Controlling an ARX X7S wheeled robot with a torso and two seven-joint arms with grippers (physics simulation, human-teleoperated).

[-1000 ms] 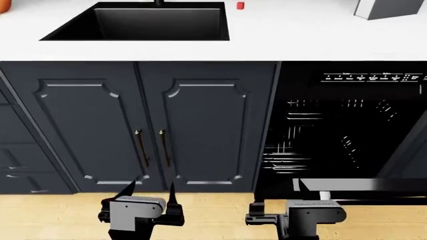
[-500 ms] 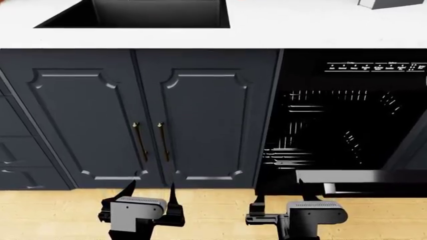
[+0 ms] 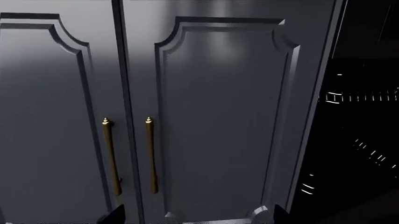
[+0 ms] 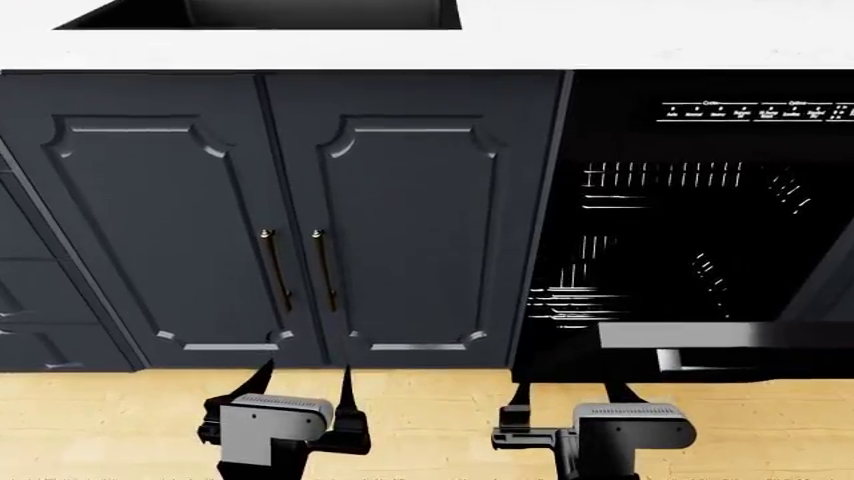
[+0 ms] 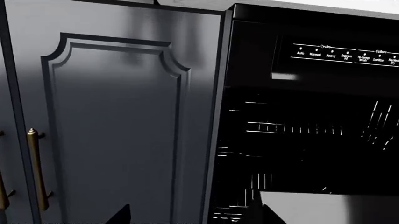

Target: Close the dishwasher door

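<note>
The dishwasher door (image 4: 731, 335) is dropped open at the lower right of the head view. Only its silver-grey top edge and recessed handle (image 4: 678, 360) show, in front of the black cavity with wire racks (image 4: 654, 250). The grey edge also shows in the right wrist view (image 5: 337, 207). My right gripper (image 4: 567, 392) is open and empty, just left of and below that edge, not touching it. My left gripper (image 4: 303, 378) is open and empty, low in front of the navy cabinet doors. Its fingertips (image 3: 115, 215) frame the cabinet's bottom edge.
Two navy panelled cabinet doors (image 4: 400, 230) with brass bar handles (image 4: 323, 270) fill the middle. Drawers (image 4: 27, 300) stand at far left. A white counter (image 4: 601, 40) with a black sink (image 4: 307, 12) runs along the top. The dishwasher control panel (image 5: 346, 53) is above the cavity. Wooden floor (image 4: 427, 420) lies below.
The head view has shifted downward: counter, sink and cabinets slid up in the picture, and the objects on the counter left view. Both grippers stay in the same place in the view, open.
</note>
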